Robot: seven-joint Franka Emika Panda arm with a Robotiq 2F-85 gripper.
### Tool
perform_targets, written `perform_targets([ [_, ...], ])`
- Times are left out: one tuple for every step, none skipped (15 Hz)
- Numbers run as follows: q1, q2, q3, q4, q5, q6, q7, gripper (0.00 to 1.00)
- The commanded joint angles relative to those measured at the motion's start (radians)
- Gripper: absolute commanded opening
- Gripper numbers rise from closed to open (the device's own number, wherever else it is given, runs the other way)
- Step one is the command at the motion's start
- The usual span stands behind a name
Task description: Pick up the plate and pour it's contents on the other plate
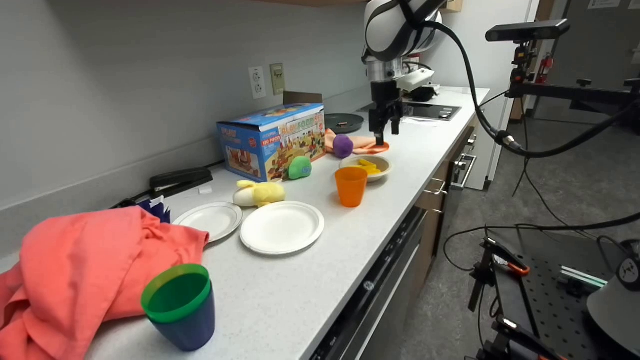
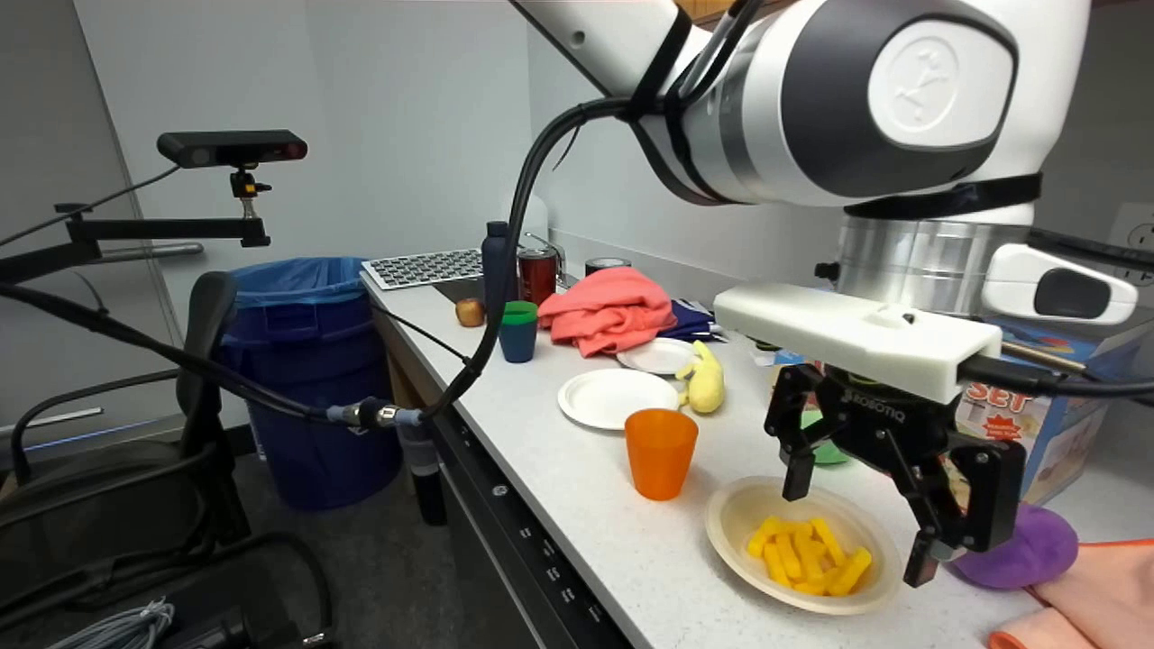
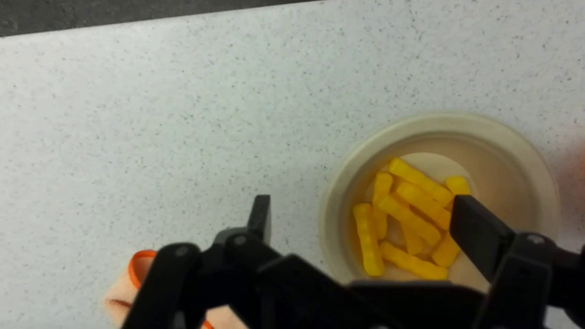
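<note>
At 4 o'clock from white plate (image 2: 609,397) in an exterior view, holding tool (image 2: 857,525) spread wide near cream bowl (image 2: 734,520) of yellow pieces (image 2: 805,554).

Pale lettering on the gripper (image 2: 859,518) reads "ROBOTIQ". The play-food box (image 1: 272,142) bears "PLAY FOOD SET" and "PIECES", its number too blurred to tell. "Start" stands on the dishwasher control strip (image 1: 369,285). Paper signs (image 1: 603,3) on the grey door (image 1: 600,52) are illegible.
</note>
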Motion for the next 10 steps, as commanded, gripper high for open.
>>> perform_targets([
  [-0.035, 0.064, 0.014, 0.063, 0.02, 0.019, -0.008, 1.0],
  [-0.041, 0.076, 0.016, 0.072, 0.035, 0.027, -0.002, 1.0],
  [-0.045, 0.09, 0.017, 0.078, 0.049, 0.043, 0.011, 1.0],
  [-0.049, 0.104, 0.018, 0.085, 0.055, 0.055, 0.02, 1.0],
  [-0.051, 0.119, 0.019, 0.09, 0.061, 0.066, 0.029, 1.0],
  [-0.052, 0.133, 0.018, 0.094, 0.059, 0.078, 0.042, 1.0],
  [-0.051, 0.144, 0.016, 0.1, 0.06, 0.077, 0.065, 1.0],
  [-0.048, 0.104, 0.016, 0.063, 0.036, 0.068, 0.04, 1.0],
  [-0.048, 0.113, 0.017, 0.064, 0.035, 0.069, 0.044, 1.0],
  [-0.048, 0.116, 0.017, 0.064, 0.035, 0.069, 0.044, 1.0],
])
